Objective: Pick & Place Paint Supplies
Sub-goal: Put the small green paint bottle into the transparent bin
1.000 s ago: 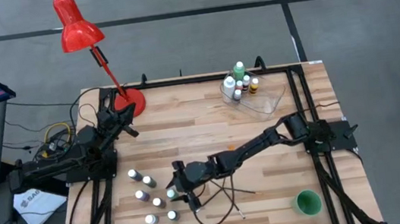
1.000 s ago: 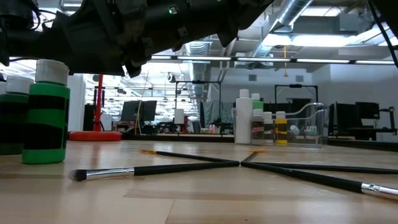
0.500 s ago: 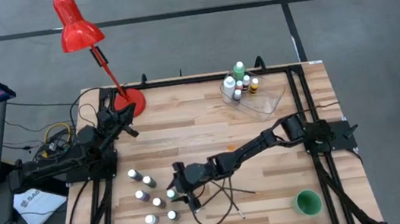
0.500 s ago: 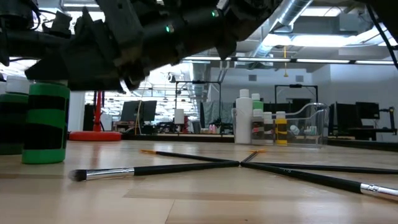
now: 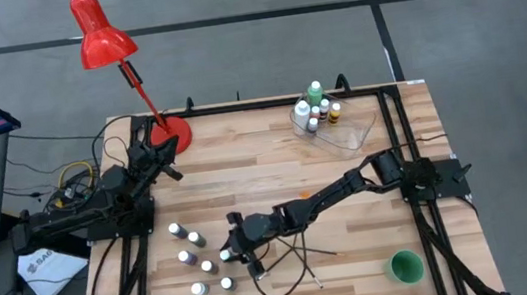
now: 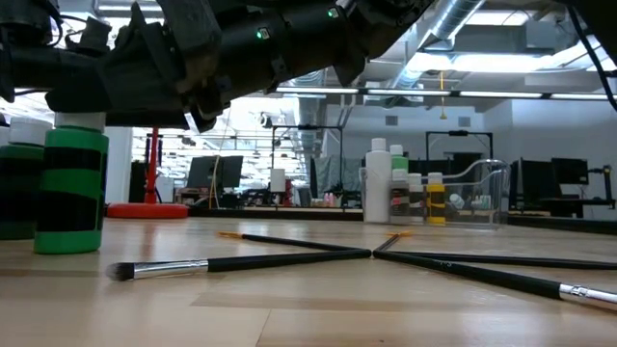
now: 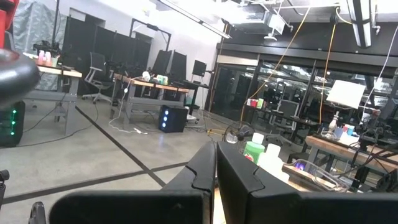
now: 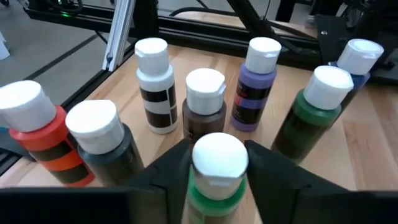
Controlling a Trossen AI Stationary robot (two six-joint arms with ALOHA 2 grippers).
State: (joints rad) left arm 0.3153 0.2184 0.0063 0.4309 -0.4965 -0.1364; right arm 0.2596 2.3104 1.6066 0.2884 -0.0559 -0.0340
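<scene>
One upright green bottle (image 8: 216, 180) (cap up) between right gripper (image 8: 217, 163) fingers.

The green bottle at my right hand (image 8: 214, 180) shows below its cap, and the low view shows the base. From above, the small bottles (image 5: 200, 263) are too tiny for me to read colours.

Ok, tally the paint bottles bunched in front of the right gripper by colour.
Orange-red bottle: 1
Dark grey bottle: 1
White bottle: 1
Brown bottle: 1
Purple bottle: 1
Dark green bottle: 1
Blue bottle: 1
Bright green bottle: 1
Total: 8
</scene>
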